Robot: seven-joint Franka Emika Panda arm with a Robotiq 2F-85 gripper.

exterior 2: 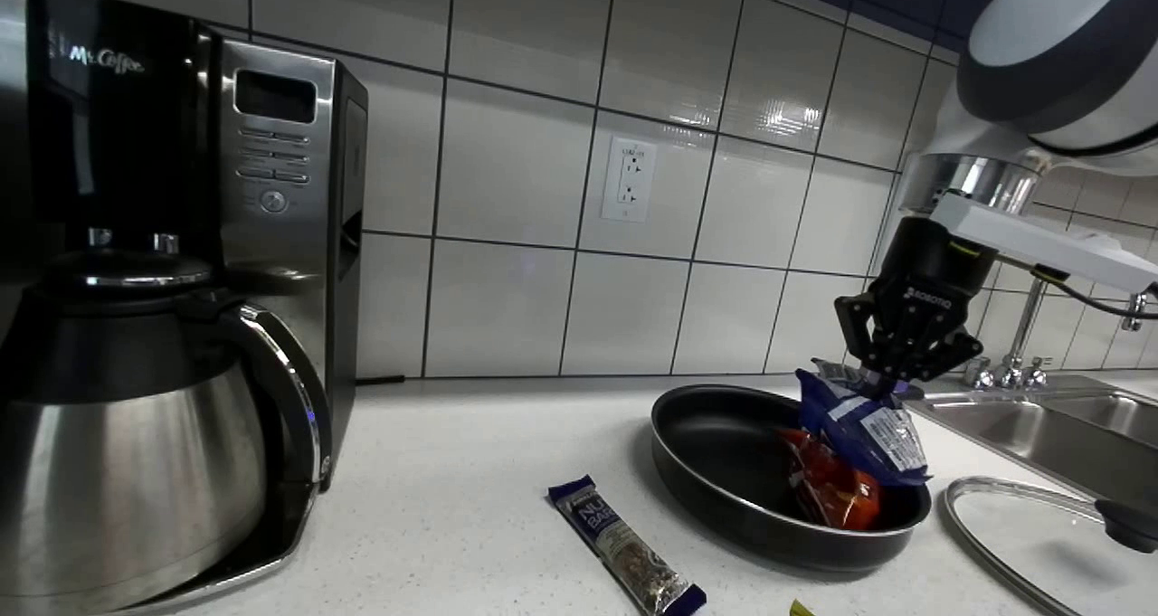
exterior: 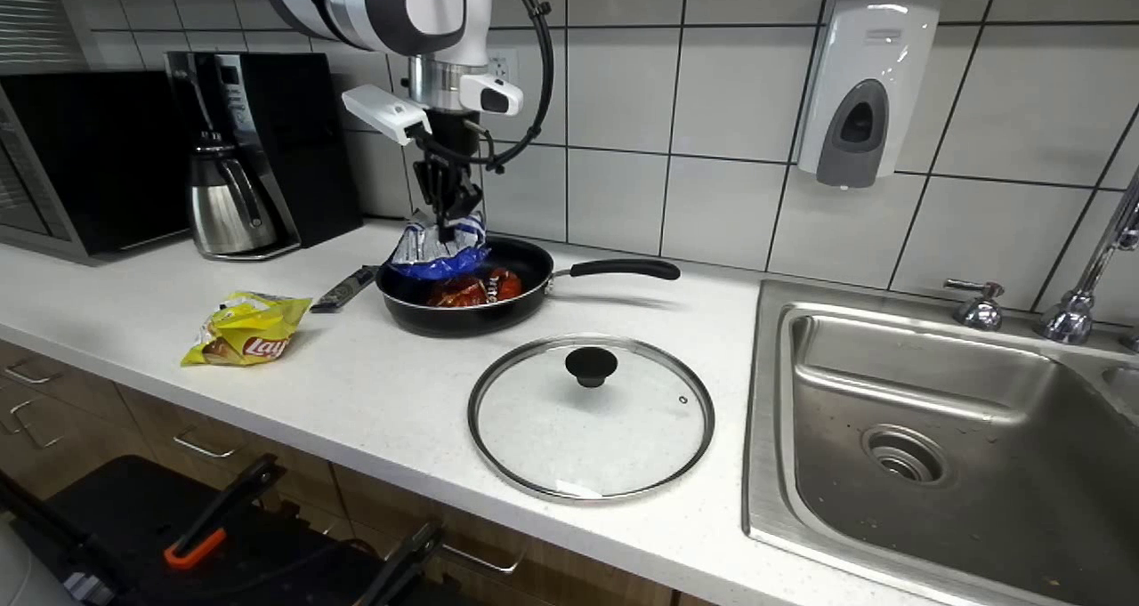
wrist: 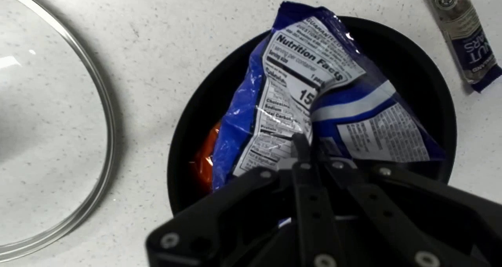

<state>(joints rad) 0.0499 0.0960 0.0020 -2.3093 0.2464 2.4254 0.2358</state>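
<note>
the claw (exterior 2: pixel 877 384) is clenched on a fold of the blue snack bag (wrist: pixel 306 90), which sits directly beneath it over the black pan (exterior: pixel 454 319) and the red packet (exterior 2: pixel 837 489) inside, one corner reaching past the rim in the wrist view.

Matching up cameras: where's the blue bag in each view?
In an exterior view: blue bag, left of and slightly above centre.
In an exterior view: blue bag, right and below centre, pinched by the gripper.
Wrist view: blue bag, above centre, slightly right.
Shared landmark: black pan, in all three.
</note>
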